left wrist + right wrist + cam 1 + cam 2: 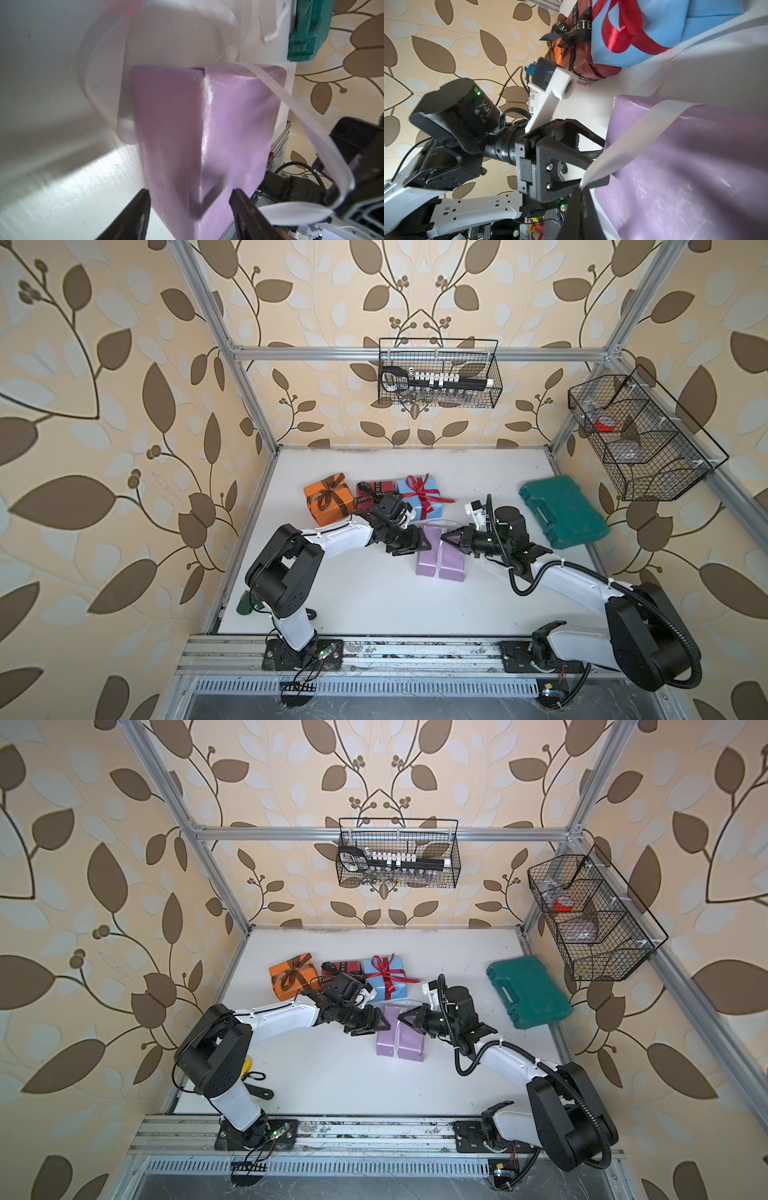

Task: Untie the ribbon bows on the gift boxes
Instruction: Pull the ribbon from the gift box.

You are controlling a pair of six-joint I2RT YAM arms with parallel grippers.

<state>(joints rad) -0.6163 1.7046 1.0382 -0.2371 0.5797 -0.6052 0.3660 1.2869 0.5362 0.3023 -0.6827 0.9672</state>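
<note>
Lilac box [440, 560] at centre, light paper — likely slides if tugged. Left gripper [426, 540] jaws apart, flanking its corner; right gripper [445, 538] pinched shut on white ribbon [643, 133] tail. Satin: soft, slippery — grip flat near the end. Beyond: orange box [316, 492], dark red box [386, 487], light blue box [435, 508], bows tied
</note>
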